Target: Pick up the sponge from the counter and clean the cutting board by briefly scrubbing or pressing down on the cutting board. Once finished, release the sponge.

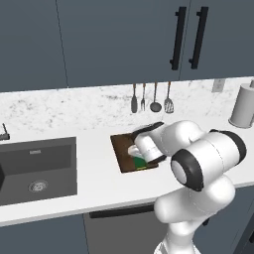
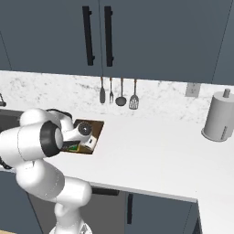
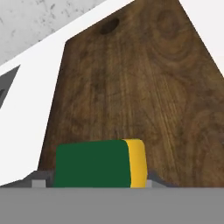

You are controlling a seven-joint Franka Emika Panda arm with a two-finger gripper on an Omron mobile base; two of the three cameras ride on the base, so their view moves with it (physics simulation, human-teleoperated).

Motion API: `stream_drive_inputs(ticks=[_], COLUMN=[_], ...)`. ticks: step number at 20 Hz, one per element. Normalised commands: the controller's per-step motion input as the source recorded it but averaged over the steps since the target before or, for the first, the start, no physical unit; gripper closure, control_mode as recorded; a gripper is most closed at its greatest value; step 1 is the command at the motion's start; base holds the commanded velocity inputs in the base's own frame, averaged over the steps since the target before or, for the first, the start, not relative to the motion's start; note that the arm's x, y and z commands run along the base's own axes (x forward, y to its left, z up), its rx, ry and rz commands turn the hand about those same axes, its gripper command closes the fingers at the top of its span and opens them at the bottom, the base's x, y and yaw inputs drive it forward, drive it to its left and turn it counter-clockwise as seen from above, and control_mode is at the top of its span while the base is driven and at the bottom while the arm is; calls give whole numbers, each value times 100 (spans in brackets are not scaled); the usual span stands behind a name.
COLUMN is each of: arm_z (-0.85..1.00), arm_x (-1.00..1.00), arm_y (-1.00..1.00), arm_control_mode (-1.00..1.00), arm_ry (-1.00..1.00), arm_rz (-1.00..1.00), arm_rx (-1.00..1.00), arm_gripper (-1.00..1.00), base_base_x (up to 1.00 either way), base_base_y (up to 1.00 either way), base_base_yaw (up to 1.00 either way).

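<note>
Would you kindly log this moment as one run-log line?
phase: scrub | white arm's gripper: shut on green-and-yellow rectangular sponge | sponge: over dark brown wooden cutting board, near-edge end | board: flat on white stone-look counter

Bare cutting board (image 3: 131, 83) beyond sponge (image 3: 99, 163)

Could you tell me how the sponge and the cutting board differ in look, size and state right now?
The sponge is green with a yellow layer; the cutting board is dark brown wood with visible grain. The sponge is a small block, the cutting board a far larger flat slab with a small hole near one short edge. The sponge sits between the gripper's fingertips, over the cutting board, which lies on the counter. Both are rectangular.
</note>
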Motion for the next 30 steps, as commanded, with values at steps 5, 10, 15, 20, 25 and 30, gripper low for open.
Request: stream_drive_inputs(ticks=[5, 10, 15, 20, 25, 30], arm_z=[-19, -18, -13, -15, -13, 14], arm_x=[11, 4, 0, 2, 1, -45], arm_y=[-72, -76, -80, -77, -54, -65], arm_control_mode=[-100, -100, -100, -100, -100, -100], arm_ry=[0, 0, 0, 0, 0, -6], arm_rz=[0, 0, 0, 0, 0, 5], arm_rx=[0, 0, 0, -3, -4, 0], arm_gripper=[100, 100, 100, 100, 100, 100], base_base_x=[0, 0, 0, 0, 0, 0], base_base_y=[0, 0, 0, 0, 0, 0], base_base_yaw=[0, 0, 0, 0, 0, 0])
